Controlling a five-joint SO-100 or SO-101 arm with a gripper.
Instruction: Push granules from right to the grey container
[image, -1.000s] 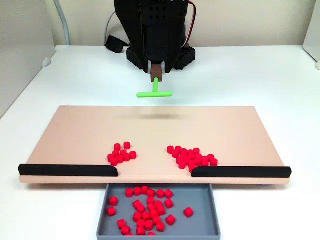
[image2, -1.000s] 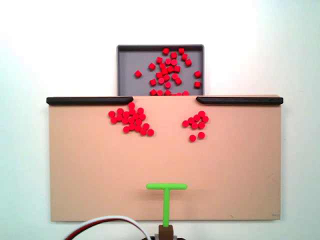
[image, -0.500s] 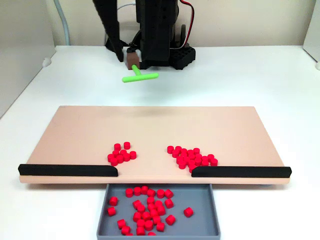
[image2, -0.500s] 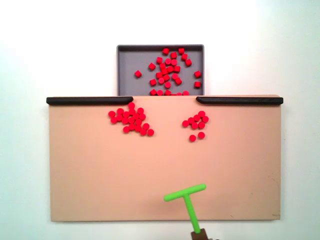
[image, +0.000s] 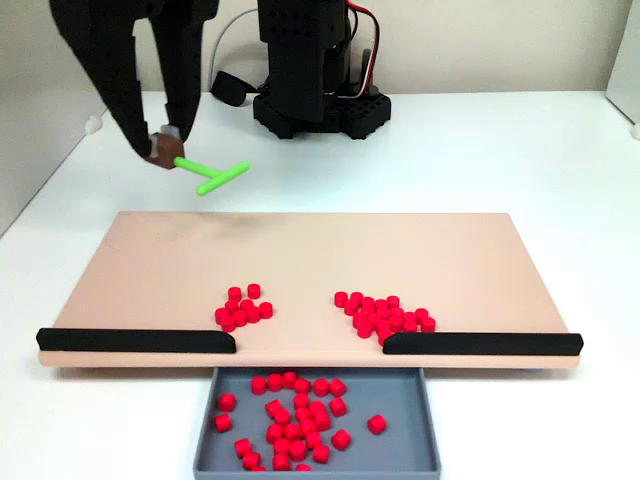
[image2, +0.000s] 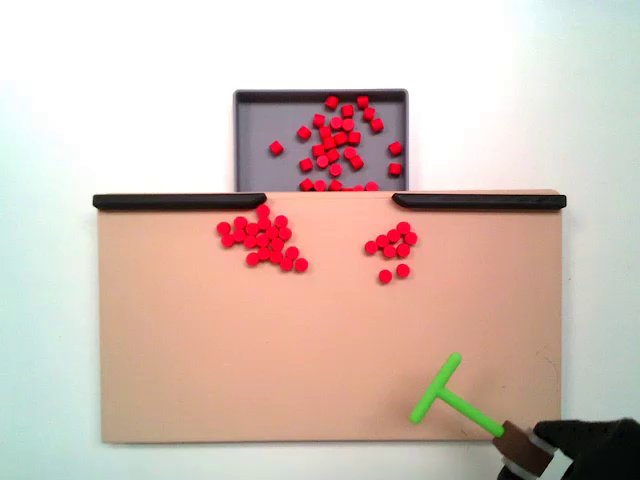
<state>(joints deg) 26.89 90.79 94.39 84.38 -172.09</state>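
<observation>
Landmark: tan board (image: 310, 260) lying on the white counter (image: 520, 150).

Granules on the board, 2 clusters, both close to the board's edge w/ the black strips. In a fixed view: smaller cluster (image: 243, 307) sits left of the gap between strips, bigger one (image: 385, 314) right of the gap, its lower pellets just beside the right black strip (image: 482, 343). In the other fixed view the sides flip: bigger cluster (image2: 262, 240) on the left, smaller (image2: 391, 246) on the right w/ a couple of loose pellets toward the board's middle. Left black strip (image: 136, 340) close to its nearest pellets.

Grey container (image: 428, 420) sits off the board's edge, right under the gap between the strips; approx. half its floor covered w/ more granules (image: 295, 415). In the other fixed view it is above the board's top edge (image2: 250, 140).

Hand (image: 162, 150) is off the board, above the counter beyond the board's far-left corner in a fixed view; near the board's lower-right corner in the other (image2: 522, 452). It's pinching the stem end of the green T-shaped pusher (image: 212, 172), fingers pressed on a brown block at the stem. Pusher's crossbar (image2: 436, 387) tilted diag., over bare board, well apart from every granule. Arm base (image: 320, 105) stands on the counter beyond the board's far edge.
</observation>
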